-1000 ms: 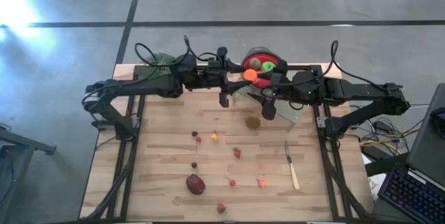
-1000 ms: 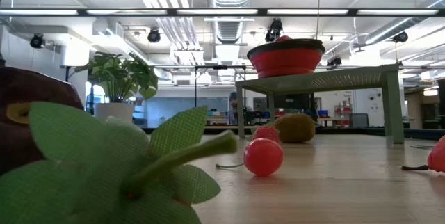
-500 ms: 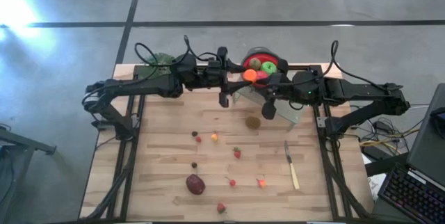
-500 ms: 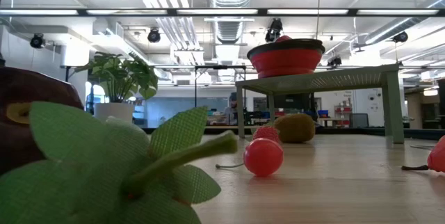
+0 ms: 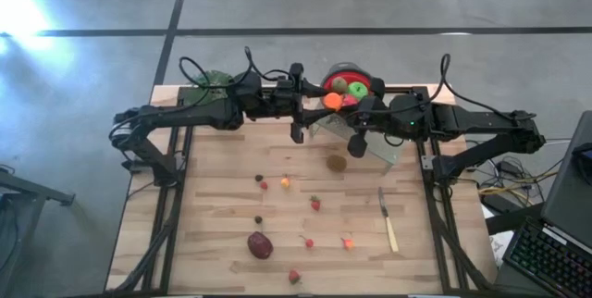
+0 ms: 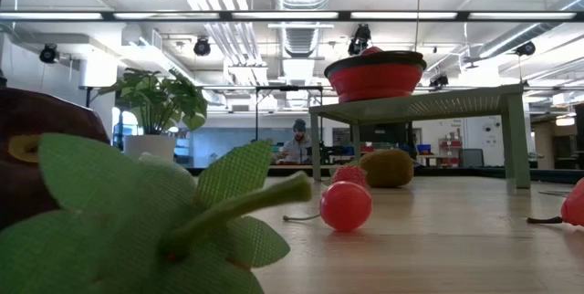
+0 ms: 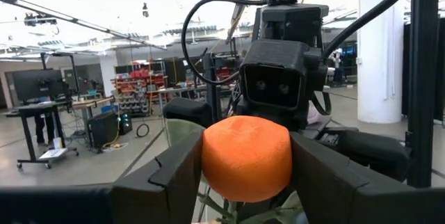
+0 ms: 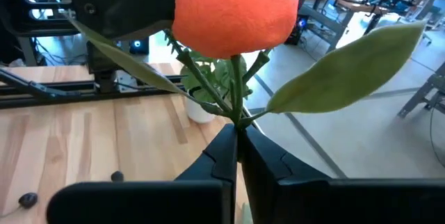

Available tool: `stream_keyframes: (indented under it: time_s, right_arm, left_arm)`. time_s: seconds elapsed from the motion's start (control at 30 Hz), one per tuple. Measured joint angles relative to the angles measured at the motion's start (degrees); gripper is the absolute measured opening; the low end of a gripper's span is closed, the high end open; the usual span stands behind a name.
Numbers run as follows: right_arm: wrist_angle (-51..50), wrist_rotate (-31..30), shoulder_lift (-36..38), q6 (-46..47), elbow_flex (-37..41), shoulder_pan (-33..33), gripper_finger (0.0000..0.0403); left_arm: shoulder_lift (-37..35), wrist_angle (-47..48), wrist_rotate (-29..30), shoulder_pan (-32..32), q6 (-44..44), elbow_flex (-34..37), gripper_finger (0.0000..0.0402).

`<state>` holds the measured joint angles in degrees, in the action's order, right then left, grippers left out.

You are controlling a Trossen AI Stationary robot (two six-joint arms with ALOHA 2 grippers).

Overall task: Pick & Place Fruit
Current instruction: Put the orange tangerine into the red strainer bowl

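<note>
Behind the bench [image 5: 222,205], a person has appeared. Left pincer [image 7: 245,165] stays clamped on the orange [image 7: 245,157]; right pincer [image 8: 238,135] pinches its stem [image 8: 236,88], mid-handover beside the bowl [image 5: 344,78].

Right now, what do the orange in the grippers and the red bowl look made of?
Orange: likely foam or soft plastic, matte, finely pebbled, held between the left gripper's fingers; its stiff green stem is pinched by the right gripper.
Red bowl: probably silicone or plastic, smooth, ribbed wall, satin sheen.

Orange fruit [image 7: 245,157], leafy stem below, aloft beside the red bowl [image 5: 335,78]; smaller pieces, perhaps strawberries [image 5: 314,204], scattered across the table
</note>
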<state>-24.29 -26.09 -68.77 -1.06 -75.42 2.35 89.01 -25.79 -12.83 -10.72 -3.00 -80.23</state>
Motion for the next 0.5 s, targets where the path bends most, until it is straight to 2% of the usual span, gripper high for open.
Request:
stream_keyframes:
  time_s: [0.23, 0.5]
  right_arm:
    - [-2.8, 0.0, 0.1, 1.6, 0.0, 0.0, 0.0009]
    - [-4.9, -0.2, 0.7, 3.9, 0.0, 0.0, 0.0008]
  left_arm:
    - [-0.1, 4.7, -0.4, 0.0, -1.7, 0.0, 0.0235]
    - [-0.6, 10.6, 1.0, 0.0, -3.3, 0.0, 0.0315]
